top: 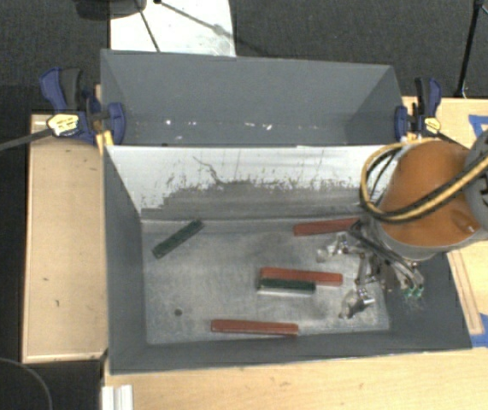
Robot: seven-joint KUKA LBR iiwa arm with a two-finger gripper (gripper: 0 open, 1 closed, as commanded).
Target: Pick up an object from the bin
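Gripper (352, 277) low at right side of bin (226, 178), fingers apart, nothing btwn them.
Nearest obj: red stick (300, 276), mid-bin, just left of tips, lying against green stick (286, 287); long axis runs left-right, right end toward gripper.

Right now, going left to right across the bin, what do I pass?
dark green stick → front red-brown stick → middle red stick with a green one against it → back red stick → gripper
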